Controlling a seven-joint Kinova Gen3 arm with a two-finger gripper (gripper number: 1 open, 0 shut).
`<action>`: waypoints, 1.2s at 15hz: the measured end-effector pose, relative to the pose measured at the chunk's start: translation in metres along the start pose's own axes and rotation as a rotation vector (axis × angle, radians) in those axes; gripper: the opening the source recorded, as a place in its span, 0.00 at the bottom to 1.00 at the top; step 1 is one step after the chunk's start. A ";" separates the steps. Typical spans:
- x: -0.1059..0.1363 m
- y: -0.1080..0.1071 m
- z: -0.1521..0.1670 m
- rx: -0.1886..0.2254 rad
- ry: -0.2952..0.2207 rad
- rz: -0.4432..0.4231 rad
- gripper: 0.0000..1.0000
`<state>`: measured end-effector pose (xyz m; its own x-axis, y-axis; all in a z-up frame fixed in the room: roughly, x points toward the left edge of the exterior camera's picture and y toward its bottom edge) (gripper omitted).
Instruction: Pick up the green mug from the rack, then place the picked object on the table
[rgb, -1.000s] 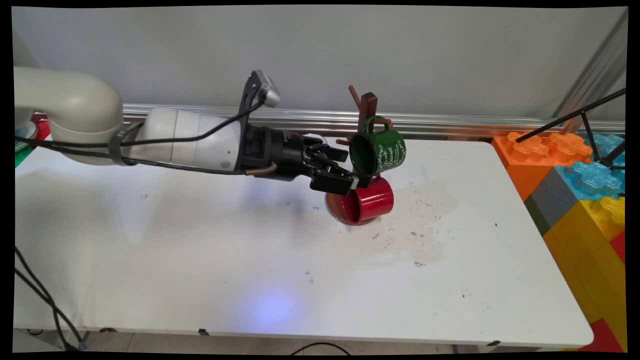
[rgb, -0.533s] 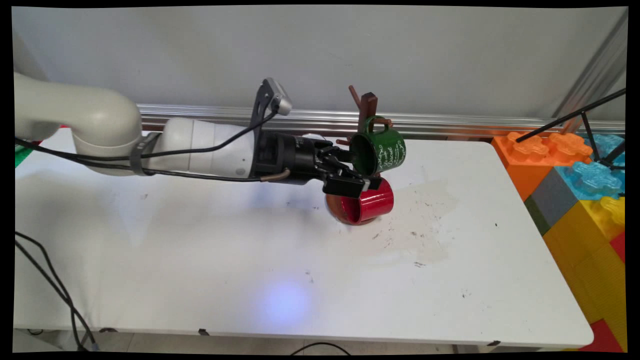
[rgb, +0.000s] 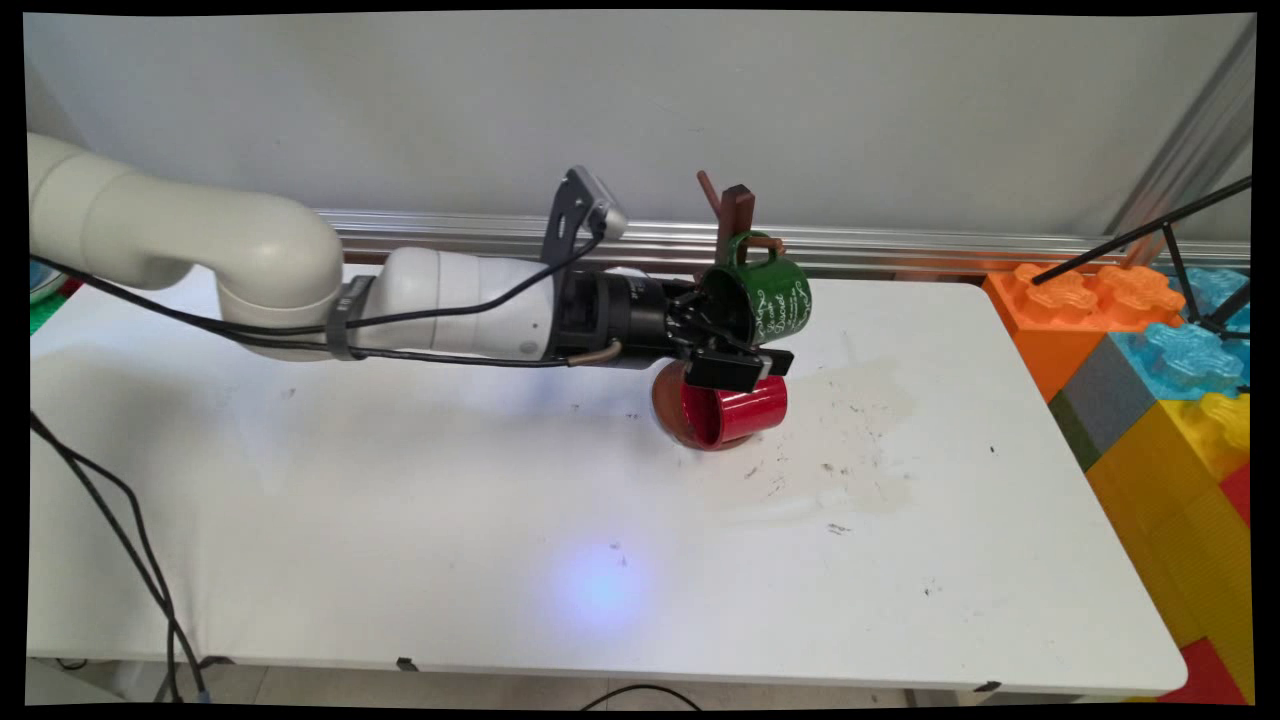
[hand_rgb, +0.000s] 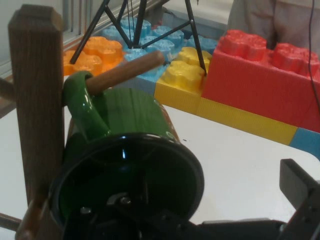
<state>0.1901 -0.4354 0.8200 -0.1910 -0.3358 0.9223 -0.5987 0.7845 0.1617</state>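
A green mug (rgb: 772, 300) with white lettering hangs by its handle on a peg of the brown wooden mug tree (rgb: 737, 212), its mouth facing left. Below it a red mug (rgb: 748, 414) lies on its side at the tree's round base. My gripper (rgb: 752, 342) is open at the green mug's mouth. One finger (rgb: 738, 369) runs under the mug, just above the red one; the other is hidden at the rim. In the hand view the green mug (hand_rgb: 131, 122) fills the lower left, hung on the peg (hand_rgb: 125, 72) beside the post (hand_rgb: 36, 100). One finger (hand_rgb: 299, 189) shows at the right edge.
Large toy blocks (rgb: 1150, 370) in orange, blue, yellow and red are stacked off the table's right edge, with a black tripod (rgb: 1180, 250) over them. A metal rail runs along the wall behind the tree. Dirt marks lie right of the red mug.
The arm has advanced to the right. The gripper has closed in on the green mug's mouth, its lower finger sliding under the mug. Both mugs stay where they were.
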 end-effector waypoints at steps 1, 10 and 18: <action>0.000 -0.001 0.004 0.002 0.002 0.000 1.00; -0.002 -0.007 0.023 0.021 0.011 -0.003 0.00; -0.004 -0.006 0.025 0.012 0.010 0.003 0.00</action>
<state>0.1752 -0.4513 0.8068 -0.1849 -0.3284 0.9263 -0.6074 0.7791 0.1549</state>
